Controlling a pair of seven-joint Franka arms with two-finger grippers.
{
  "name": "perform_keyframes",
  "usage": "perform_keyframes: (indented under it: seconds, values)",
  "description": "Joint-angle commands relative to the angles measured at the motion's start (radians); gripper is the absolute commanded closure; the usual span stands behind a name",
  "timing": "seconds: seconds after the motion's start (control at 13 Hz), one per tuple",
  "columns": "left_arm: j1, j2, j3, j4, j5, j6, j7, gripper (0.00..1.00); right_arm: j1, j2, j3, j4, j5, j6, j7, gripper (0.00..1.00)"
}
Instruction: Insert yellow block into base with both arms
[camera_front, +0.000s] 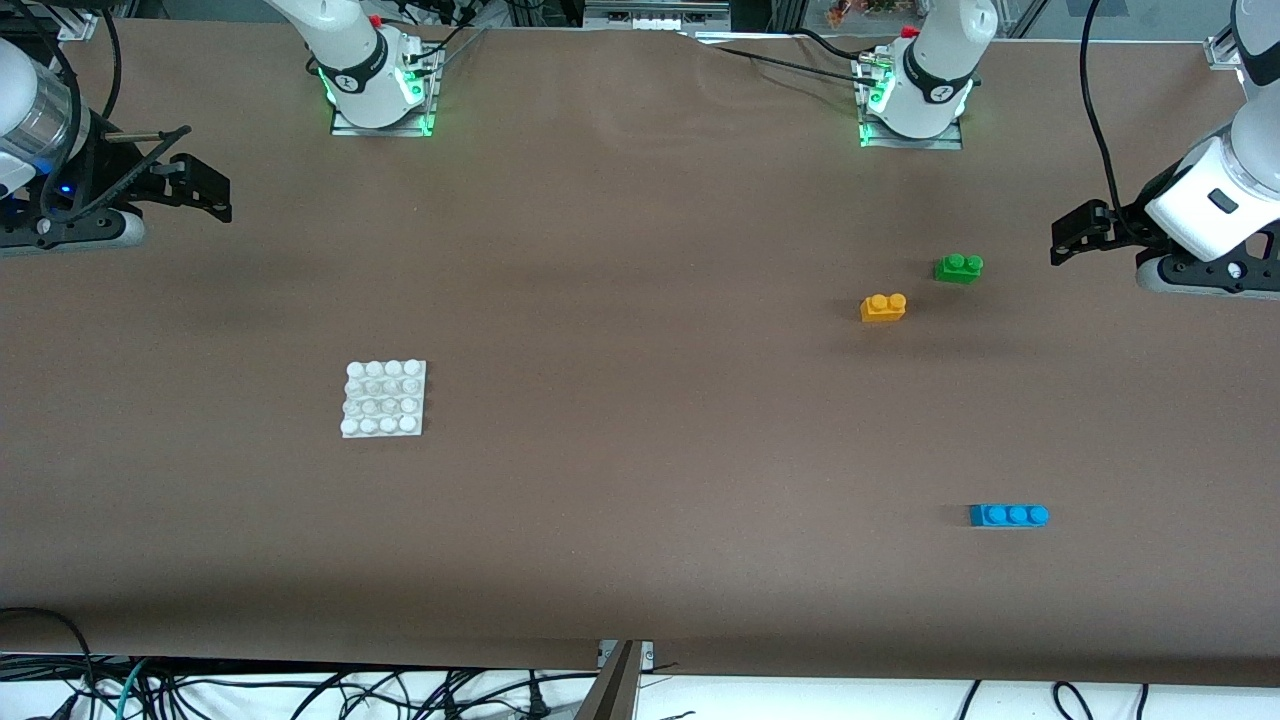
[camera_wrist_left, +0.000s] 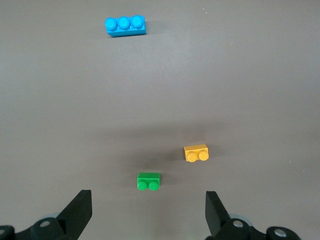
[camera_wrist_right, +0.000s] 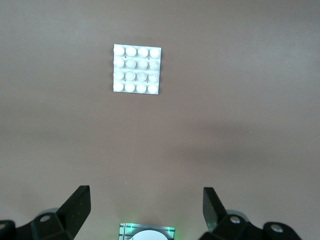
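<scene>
Currently both sets of jaws stand spread wide and hold nothing. Left gripper (camera_wrist_left: 147, 212) hangs above the table (camera_front: 640, 250) at the left arm's end, its two black fingers (camera_wrist_left: 77, 212) far apart in the left wrist view, with bare brown surface between them. Right gripper (camera_wrist_right: 145, 212) hangs at the right arm's end of the table, fingers (camera_wrist_right: 75, 210) equally parted, nothing between them either. Both arms wait off to the sides, clear of all objects.

Yellow block (camera_front: 884, 307) sits on the table toward the left arm's end, studs up, untouched. Green brick (camera_front: 958, 268) lies near it, a little farther from the front camera and closer to the left gripper; the two do not touch. Blue brick (camera_front: 1008, 515), three studs, lies well apart from both, much nearer the front camera.

Base (camera_front: 384, 399) lies flat on the table toward the right arm's end, studs up, no brick on it, well apart from the yellow block. In the right wrist view it shows alone on the brown surface
</scene>
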Motion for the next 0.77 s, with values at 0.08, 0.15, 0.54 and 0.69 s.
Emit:
perform_keyframes:
  seconds: [0.08,0.15,0.54,0.69]
  values:
    - [-0.008,0.011,0.007,0.025,-0.019,-0.021,-0.009,0.00,-0.003,-0.007,0.006,-0.001,0.005,0.016,0.060,0.01]
    - [-0.008,0.011,0.007,0.025,-0.019,-0.019,-0.009,0.00,-0.002,-0.007,0.006,-0.001,0.005,0.018,0.062,0.01]
    - [-0.008,0.011,0.007,0.025,-0.019,-0.021,-0.009,0.00,-0.002,-0.006,0.015,0.007,0.005,0.016,0.065,0.01]
    - [-0.008,0.011,0.007,0.025,-0.019,-0.021,-0.009,0.00,-0.002,-0.004,0.015,0.009,0.007,0.016,0.065,0.01]
